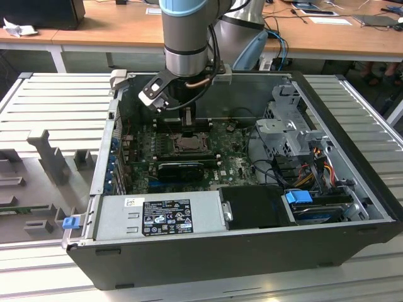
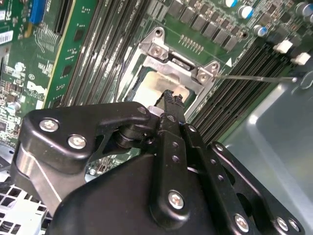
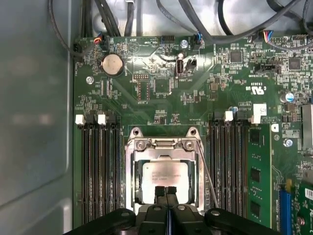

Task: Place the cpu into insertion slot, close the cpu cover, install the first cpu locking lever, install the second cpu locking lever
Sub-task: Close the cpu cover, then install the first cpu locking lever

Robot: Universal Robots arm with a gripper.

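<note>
Closest to the wrist cameras, your gripper [image 3: 167,190] has its two fingers [image 3: 161,192] pressed together, pinching nothing you can see. The tips sit over one edge of the insertion slot [image 3: 164,129], and you cannot tell whether they touch it. Inside that slot the cpu [image 3: 164,174] lies flat, with the cpu cover [image 3: 131,176] folded down around it. Just beside the slot, a thin locking lever [image 3: 206,176] runs along its side, between it and the memory slots [image 3: 237,166]. Around the slot spreads your green board [image 3: 161,88].
</note>
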